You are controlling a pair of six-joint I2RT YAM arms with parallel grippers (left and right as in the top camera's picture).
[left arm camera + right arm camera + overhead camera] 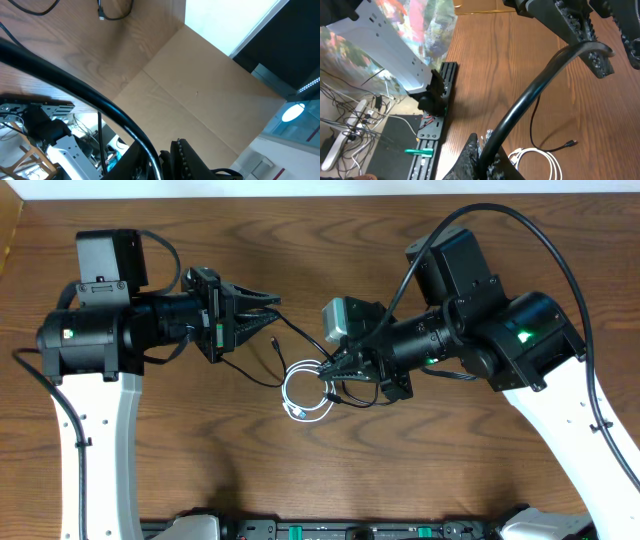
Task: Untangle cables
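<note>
A thin black cable (pixel 298 335) runs in a slack curve between my two grippers above the table. My left gripper (pixel 275 305) is closing on its left end; in the left wrist view the cable (pixel 75 85) passes between the fingers (pixel 165 155). My right gripper (pixel 330 370) is shut on the same cable (pixel 540 85), fingers (pixel 487 150) pinching it. The white cable (pixel 303 392) lies coiled on the table just below the right gripper and also shows in the right wrist view (pixel 540 160). A second black cable (pixel 255 372) loops on the table, its plug (pixel 572 144) beside the white coil.
The wooden table (pixel 330 470) carries both arm bases at the front edge. Thick black cords (pixel 560 260) arc over the right arm. A cardboard panel (pixel 210 90) stands past the table's edge. A black rail (pixel 437 120) lies along the table side.
</note>
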